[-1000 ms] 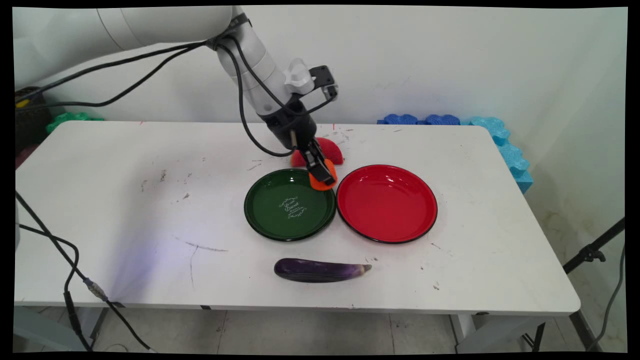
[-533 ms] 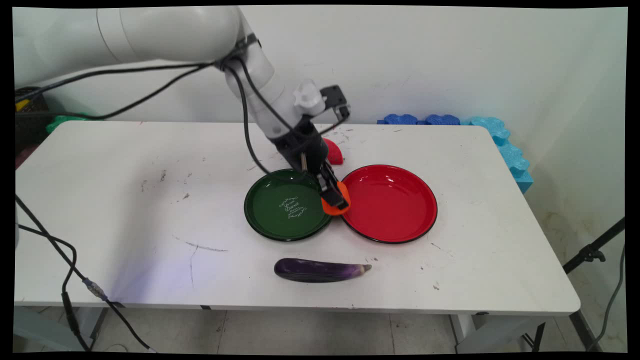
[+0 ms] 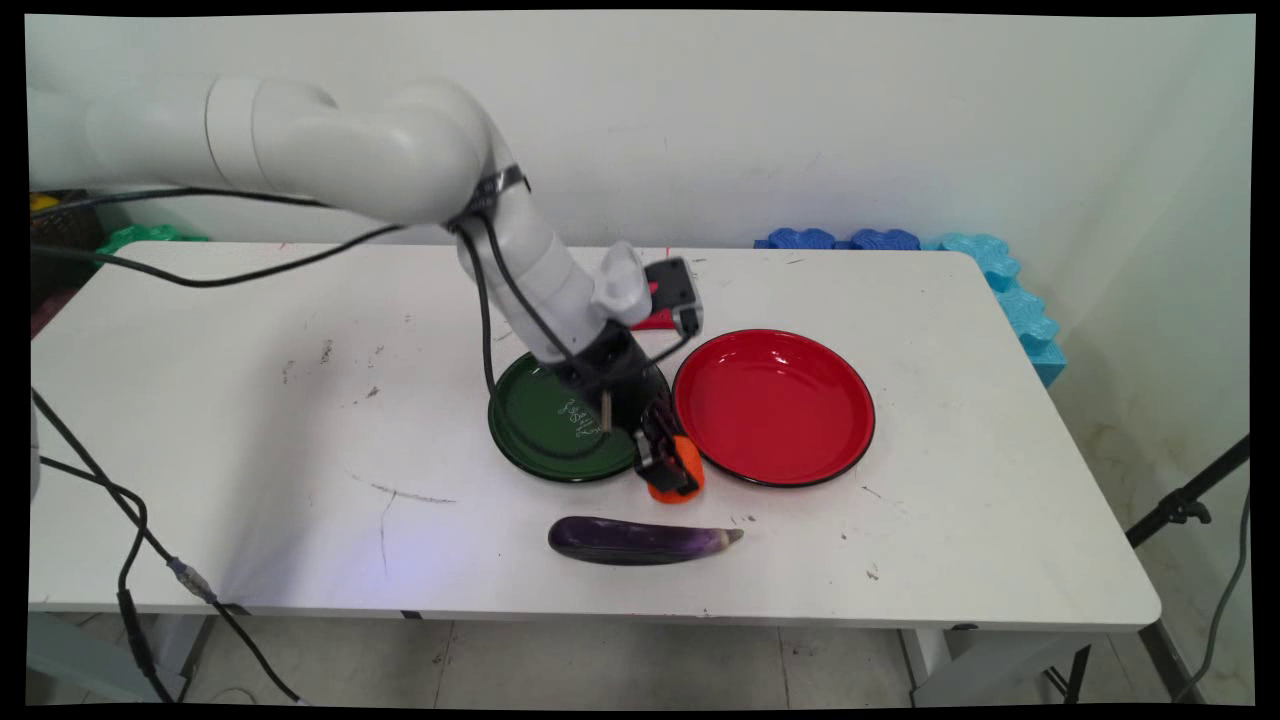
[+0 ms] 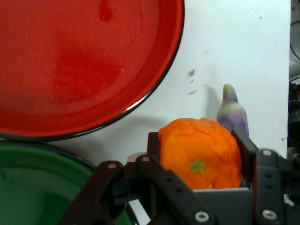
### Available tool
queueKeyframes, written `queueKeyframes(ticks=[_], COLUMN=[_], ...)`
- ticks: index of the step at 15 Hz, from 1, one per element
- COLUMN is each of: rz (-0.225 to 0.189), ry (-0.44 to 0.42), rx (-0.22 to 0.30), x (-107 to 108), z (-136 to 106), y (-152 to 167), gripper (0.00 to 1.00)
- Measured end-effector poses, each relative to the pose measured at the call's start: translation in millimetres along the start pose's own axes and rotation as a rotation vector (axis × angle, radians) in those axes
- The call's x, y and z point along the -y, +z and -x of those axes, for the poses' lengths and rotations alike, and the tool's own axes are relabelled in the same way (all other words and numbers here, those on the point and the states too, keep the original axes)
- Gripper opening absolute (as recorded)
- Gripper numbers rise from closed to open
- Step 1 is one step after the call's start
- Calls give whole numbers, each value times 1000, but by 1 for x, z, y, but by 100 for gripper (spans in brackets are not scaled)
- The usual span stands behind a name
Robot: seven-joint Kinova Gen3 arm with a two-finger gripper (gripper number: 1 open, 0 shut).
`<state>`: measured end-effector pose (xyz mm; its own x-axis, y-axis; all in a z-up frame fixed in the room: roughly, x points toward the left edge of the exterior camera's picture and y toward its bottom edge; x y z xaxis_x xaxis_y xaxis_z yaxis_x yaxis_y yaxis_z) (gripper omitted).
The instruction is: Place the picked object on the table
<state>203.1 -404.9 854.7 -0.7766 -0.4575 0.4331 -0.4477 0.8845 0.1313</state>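
Observation:
My black gripper (image 3: 668,470) is shut on an orange (image 3: 678,486), a round orange fruit with a small green star at its top (image 4: 199,152). The hand view shows my gripper (image 4: 197,147) with a finger on each side of the fruit. It hangs low over the white table (image 3: 250,420), just in front of the gap between the green plate (image 3: 540,425) and the red plate (image 3: 775,405). A purple eggplant (image 3: 640,540) lies just in front of the orange; its pale tip (image 4: 232,112) shows behind the fruit in the hand view.
A red fruit piece (image 3: 655,320) lies behind the plates, mostly hidden by the wrist. Blue foam pieces (image 3: 920,245) line the table's far right edge and a green one (image 3: 140,238) sits at the far left. Black cables (image 3: 130,540) hang at the left.
The gripper has carried the orange forward from over the plates' rims down toward the table's near side, close to the eggplant. The arm has lowered.

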Motion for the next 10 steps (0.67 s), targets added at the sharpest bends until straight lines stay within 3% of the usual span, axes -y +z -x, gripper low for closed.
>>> queueKeyframes(ticks=[5, 10], rz=[-3, -37], ry=[35, 92], rx=[-6, -14], x=[-12, -13], z=[11, 14], y=[20, 27], gripper=[0, 0])
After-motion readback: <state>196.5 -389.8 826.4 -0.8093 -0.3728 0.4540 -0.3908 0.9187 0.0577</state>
